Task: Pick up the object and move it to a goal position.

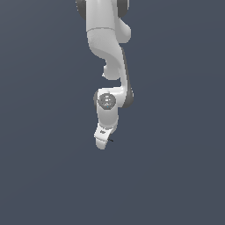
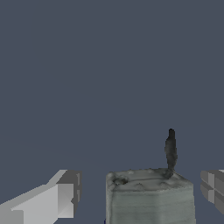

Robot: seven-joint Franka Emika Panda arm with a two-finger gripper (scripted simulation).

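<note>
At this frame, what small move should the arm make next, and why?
Probably close the end effector on the object. In the wrist view the grey-green block sits between the two fingers, with a gap on each side, so nothing grips it yet.

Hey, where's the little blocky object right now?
In the wrist view the object sits between the hand's two fingers; in the exterior view only its black stick shows beside the hand.

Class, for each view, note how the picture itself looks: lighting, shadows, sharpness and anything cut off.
Exterior view: flat, even light, no cast shadows on the grey ground; the tool hides the object but for a thin black stick. Wrist view: soft and blocky; the object looks mottled grey-green, cropped by the picture's edge, as are the tool's fingers.
</note>
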